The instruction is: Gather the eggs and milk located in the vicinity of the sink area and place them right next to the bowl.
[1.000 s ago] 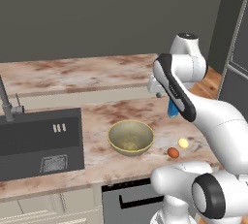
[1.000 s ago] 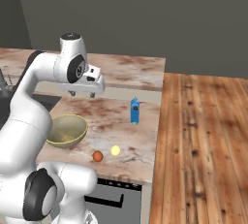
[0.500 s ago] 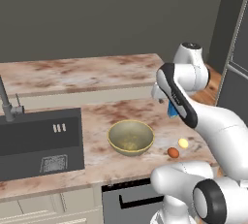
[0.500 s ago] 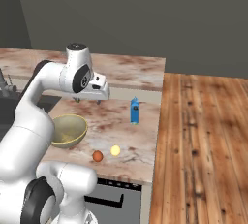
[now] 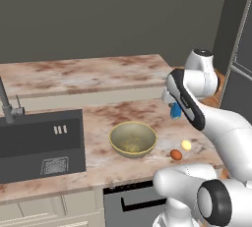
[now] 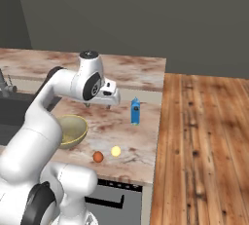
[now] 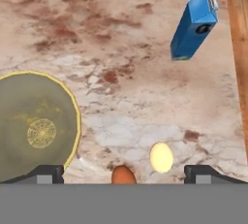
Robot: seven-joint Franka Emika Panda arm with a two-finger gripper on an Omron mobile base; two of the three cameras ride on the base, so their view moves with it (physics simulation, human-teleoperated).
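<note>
Hovering tool (image 7: 123, 172) spread wide, eggs (image 7: 161, 157) between tips, milk (image 7: 193, 25) beyond

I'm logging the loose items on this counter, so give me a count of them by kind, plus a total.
Eggs: 2, a reddish-brown egg and a pale cream-yellow egg
Milk carton: 1, blue
Bowl: 1, yellowish-olive
Total: 4
</note>
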